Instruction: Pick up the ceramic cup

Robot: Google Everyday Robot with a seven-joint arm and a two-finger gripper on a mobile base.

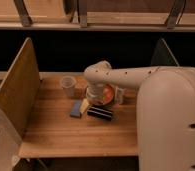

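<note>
The ceramic cup [68, 85] is a small pale tapered tumbler standing upright on the wooden table [56, 130], at the back left. The arm reaches from the right across the table, and its gripper [97, 96] hangs over the left part of the flat orange dish [109, 93], a short way right of the cup and apart from it. The arm's wrist hides most of the gripper.
A blue and yellow sponge-like block [79, 108] and a dark flat packet [100, 113] lie in front of the dish. A tall wooden side panel [18, 95] bounds the table on the left, a dark panel [163, 54] on the right.
</note>
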